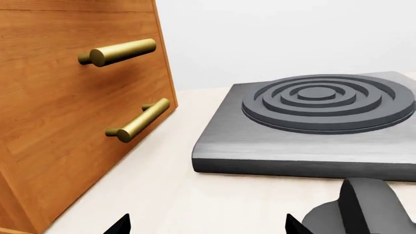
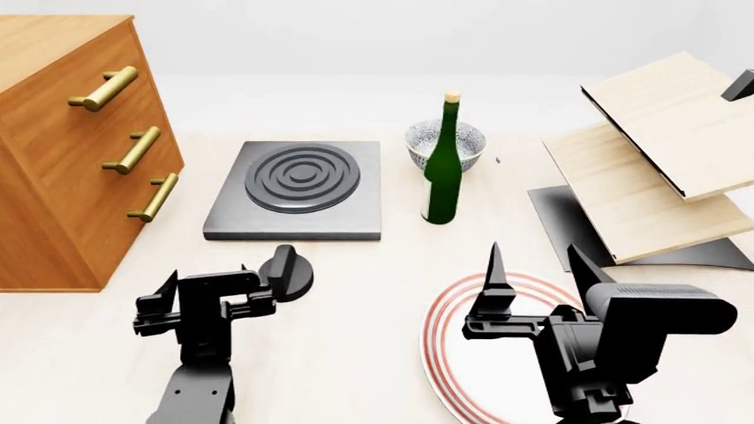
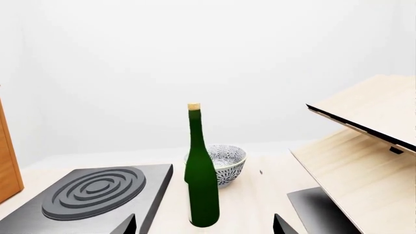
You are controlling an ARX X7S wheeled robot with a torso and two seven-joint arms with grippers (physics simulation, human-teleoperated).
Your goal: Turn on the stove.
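Note:
The stove [image 2: 295, 190] is a flat dark grey slab with a dark ring burner [image 2: 300, 177], lying on the table beyond my left gripper. It also shows in the left wrist view [image 1: 260, 146] and the right wrist view [image 3: 97, 192]. Its black round knob [image 2: 286, 274] sits on the table in front of the slab. My left gripper [image 2: 210, 281] is open and empty, low over the table. In the left wrist view the knob [image 1: 364, 209] lies just outside one fingertip, not between the jaws [image 1: 208, 226]. My right gripper [image 2: 536, 265] is open and empty above a red-ringed white plate [image 2: 471, 300].
A wooden drawer cabinet [image 2: 71, 159] with brass handles stands left of the stove, close to my left gripper [image 1: 58, 122]. A green bottle [image 2: 442, 168] and a patterned bowl [image 2: 446, 146] stand right of the stove. A tilted wooden shelf [image 2: 648, 168] is at the right.

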